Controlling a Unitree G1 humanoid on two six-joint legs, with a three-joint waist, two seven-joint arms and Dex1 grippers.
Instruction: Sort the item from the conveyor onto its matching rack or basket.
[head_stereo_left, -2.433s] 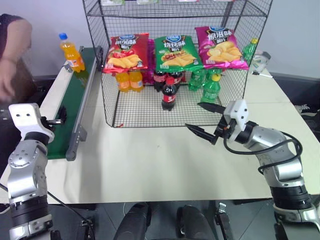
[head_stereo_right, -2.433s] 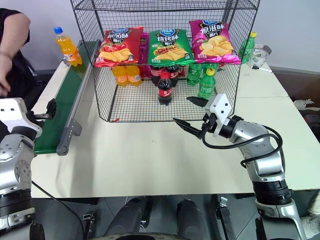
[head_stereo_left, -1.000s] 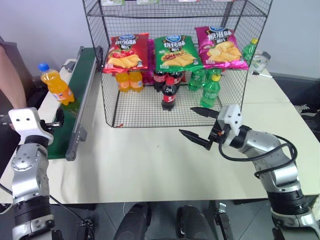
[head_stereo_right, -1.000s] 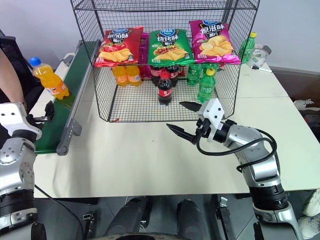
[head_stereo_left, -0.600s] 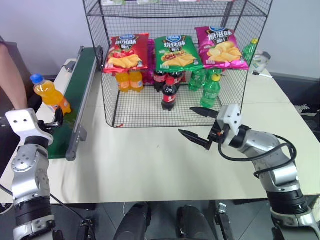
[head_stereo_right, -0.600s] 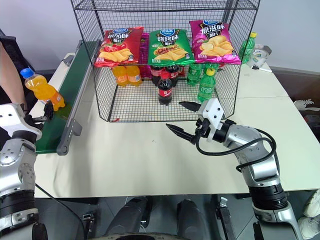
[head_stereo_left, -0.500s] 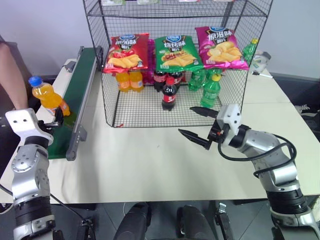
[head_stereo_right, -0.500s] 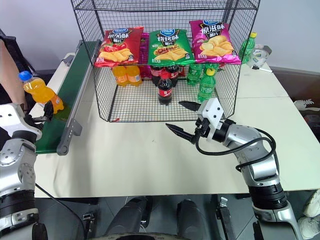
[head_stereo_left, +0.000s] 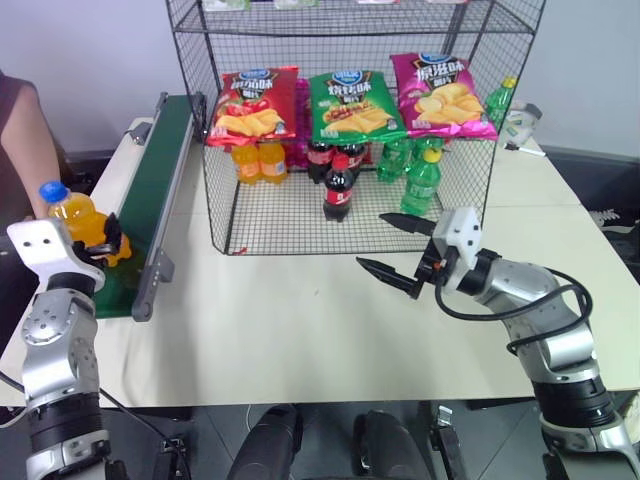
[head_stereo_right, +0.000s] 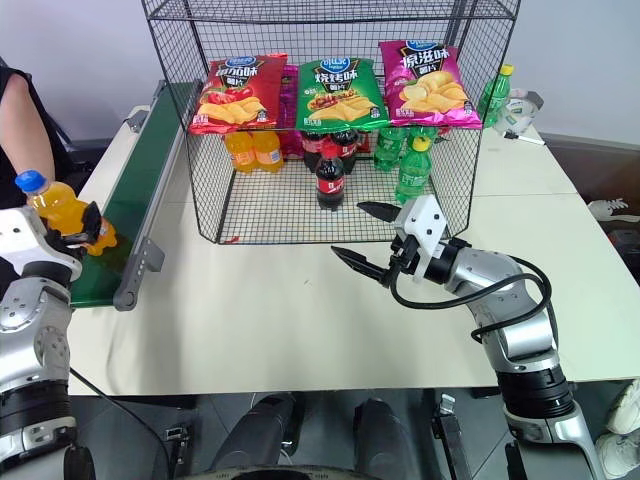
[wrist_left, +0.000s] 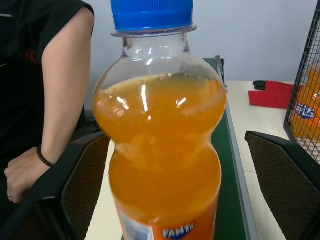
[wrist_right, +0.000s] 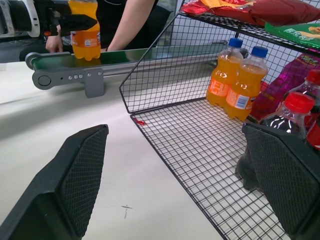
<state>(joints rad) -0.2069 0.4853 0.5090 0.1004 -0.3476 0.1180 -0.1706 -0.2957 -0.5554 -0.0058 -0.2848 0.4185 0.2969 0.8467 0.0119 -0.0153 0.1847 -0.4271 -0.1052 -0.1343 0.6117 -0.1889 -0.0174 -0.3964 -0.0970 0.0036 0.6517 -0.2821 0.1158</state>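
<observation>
White tabletop (head_stereo_left: 300, 330) carries the wire rack (head_stereo_left: 350, 120) and, at the robot's left, the green conveyor (head_stereo_left: 150, 190). From the head views, the orange bottle (head_stereo_left: 75, 220) stands at the near belt end, between the fingers of the left hand (head_stereo_left: 105, 238). The right hand (head_stereo_left: 400, 250) waits open and empty.

From the left wrist, the fingers (wrist_left: 280, 175) flank the bottle without touching; I judge they should close squarely on its waist.

From the right wrist, two orange bottles (wrist_right: 232, 80) mark the matching spot.
</observation>
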